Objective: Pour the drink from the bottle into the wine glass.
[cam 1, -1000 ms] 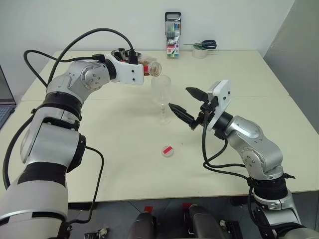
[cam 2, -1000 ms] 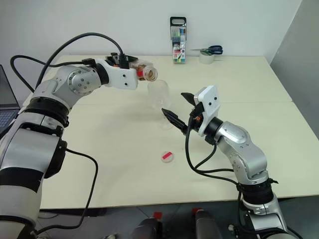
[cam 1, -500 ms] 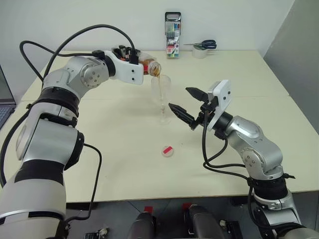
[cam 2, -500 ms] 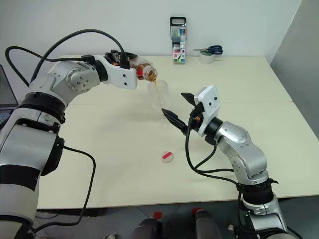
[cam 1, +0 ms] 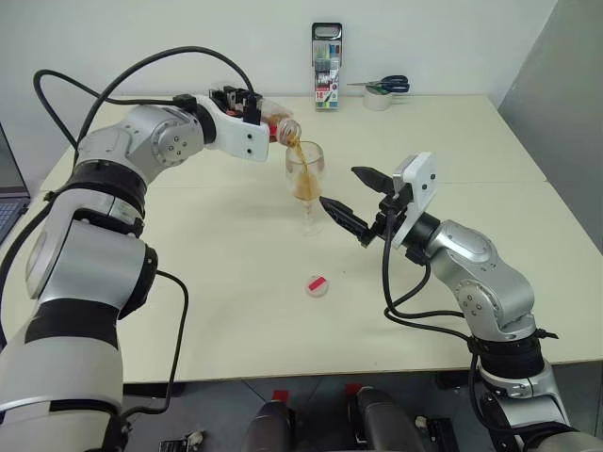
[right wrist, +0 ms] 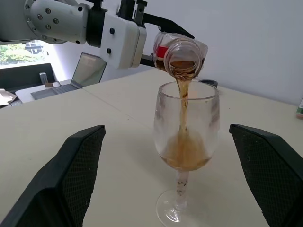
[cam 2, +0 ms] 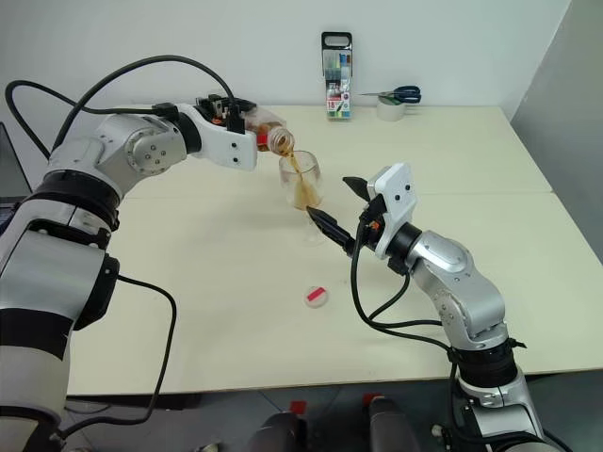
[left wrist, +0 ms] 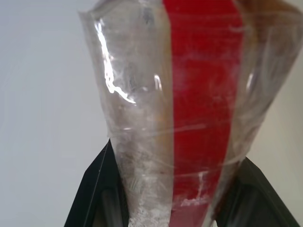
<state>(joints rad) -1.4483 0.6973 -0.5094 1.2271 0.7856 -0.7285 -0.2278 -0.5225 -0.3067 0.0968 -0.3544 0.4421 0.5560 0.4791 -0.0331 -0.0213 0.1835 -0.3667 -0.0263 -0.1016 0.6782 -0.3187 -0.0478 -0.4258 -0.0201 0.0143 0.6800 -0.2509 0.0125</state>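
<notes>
Right wrist view: bottle (right wrist: 181,55) over wine glass (right wrist: 186,135) rim

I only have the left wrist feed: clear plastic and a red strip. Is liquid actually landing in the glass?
Observer: Yes. A stream of the drink runs from the bottle mouth into the wine glass.
Operator: Is the right hand steadying the glass?
Observer: No. The right hand is open beside it, apart from the stem.
Operator: Where's the cap?
Observer: The cap lies on the table, in front of the glass.
</notes>
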